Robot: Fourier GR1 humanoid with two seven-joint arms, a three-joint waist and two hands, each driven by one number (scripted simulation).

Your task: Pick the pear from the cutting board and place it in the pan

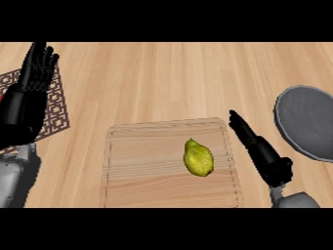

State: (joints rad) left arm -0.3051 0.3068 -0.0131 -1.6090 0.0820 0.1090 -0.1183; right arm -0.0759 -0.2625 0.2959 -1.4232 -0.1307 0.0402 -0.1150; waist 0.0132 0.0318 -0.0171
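Just left of the right hand (259, 146), and apart from it, the pear (198, 158) lies on the cutting board (147, 166) — narrow end pointing away from the robot. The hand's fingers are straight and together, seen edge-on over the board's right rim, holding nothing. To the hand's right sits the dark pan (314, 124). The left hand (39, 66) rests open, fingers up, far to the left over a latticed mat (59, 110).
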